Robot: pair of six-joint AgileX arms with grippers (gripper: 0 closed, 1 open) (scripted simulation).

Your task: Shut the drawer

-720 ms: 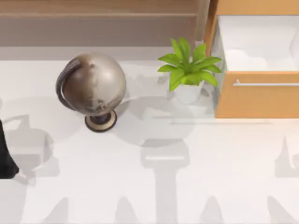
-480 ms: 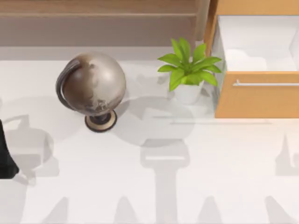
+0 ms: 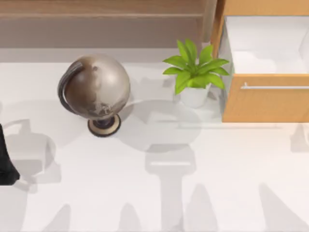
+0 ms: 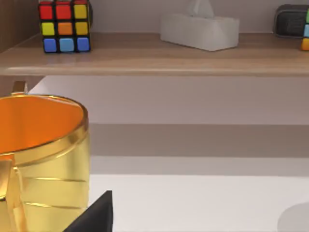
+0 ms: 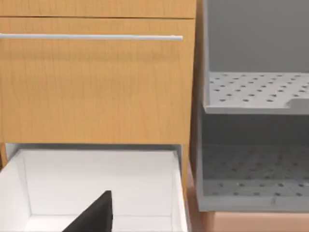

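The drawer stands pulled out at the top view's right. Its orange-tan front [image 3: 265, 104] carries a thin silver bar handle [image 3: 275, 87], and its pale inner walls [image 3: 263, 43] are bare. In the right wrist view the white inside of the drawer [image 5: 96, 179] lies below a closed wooden front [image 5: 96, 87], and a black part of my right gripper [image 5: 94, 215] shows before it. My left arm [image 3: 5, 164] is parked at the table's left edge. A black part of the left gripper [image 4: 96, 217] sits beside a golden cup [image 4: 41, 159].
A grey globe on a dark stand [image 3: 96, 92] is left of centre. A potted green plant [image 3: 195, 72] stands just left of the drawer's front corner. A brown shelf [image 4: 154, 53] holds a colour cube [image 4: 64, 25] and a tissue box [image 4: 200, 30]. Grey perforated shelves [image 5: 256, 92] flank the cabinet.
The arm shadows on the table's front right have shifted left and forward. The drawer, globe, plant and left arm have not moved.
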